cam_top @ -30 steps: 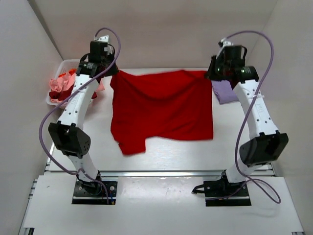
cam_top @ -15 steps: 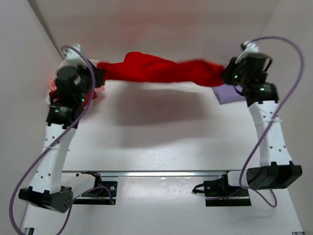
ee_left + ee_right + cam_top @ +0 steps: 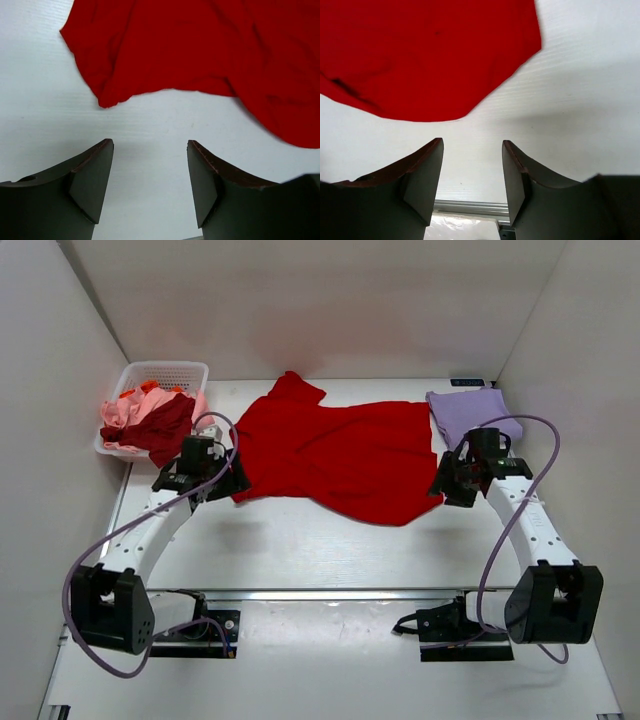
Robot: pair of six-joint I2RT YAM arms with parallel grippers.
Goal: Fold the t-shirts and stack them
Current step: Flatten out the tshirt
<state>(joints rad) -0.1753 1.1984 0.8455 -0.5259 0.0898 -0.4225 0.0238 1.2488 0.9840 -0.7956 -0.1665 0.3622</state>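
A bright red t-shirt point(image 3: 340, 452) lies spread and rumpled on the white table point(image 3: 300, 540), one sleeve pointing to the back. Its near left corner point(image 3: 105, 100) shows in the left wrist view, its near right corner point(image 3: 440, 65) in the right wrist view. My left gripper point(image 3: 222, 480) is open just off the shirt's left edge, with only bare table between its fingers point(image 3: 95, 175). At the shirt's right edge my right gripper point(image 3: 447, 483) also stands open and empty. A folded lavender t-shirt point(image 3: 472, 415) lies at the back right.
A white basket point(image 3: 150, 375) at the back left holds pink, orange and dark red shirts point(image 3: 150, 420) spilling over its rim. White walls close in the table on three sides. A metal rail point(image 3: 330, 592) runs along the near edge.
Both grippers swung the red shirt up and over toward me, laid it flat on the table and let go. Both arms now sit low at the shirt's near corners.
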